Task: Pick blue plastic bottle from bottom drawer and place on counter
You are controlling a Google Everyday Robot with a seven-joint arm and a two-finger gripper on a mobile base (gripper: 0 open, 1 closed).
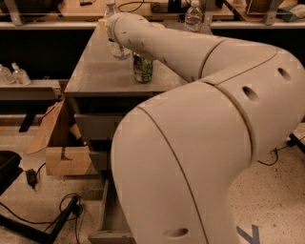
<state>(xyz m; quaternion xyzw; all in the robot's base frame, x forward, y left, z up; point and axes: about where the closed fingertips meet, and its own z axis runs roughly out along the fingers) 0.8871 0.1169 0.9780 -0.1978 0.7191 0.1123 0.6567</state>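
The blue plastic bottle (118, 50) is upright at the back of the grey counter (95, 72). Its base is at the counter surface and its white cap (110, 5) shows above my arm. My gripper (106, 27) is at the end of the cream arm, near the bottle's top and mostly hidden by my wrist. The bottle is just left of and behind a green can (143, 68). The bottom drawer (108, 220) is pulled open below. Its grey floor shows beside my arm, which hides most of it.
My big cream arm (200, 143) fills the right and middle of the view. Another water bottle (193, 16) stands at the back right of the grey counter. Pump bottles (14, 74) sit on a left shelf. A cardboard box (62, 143) and cables (47, 219) lie on the floor left of the cabinet.
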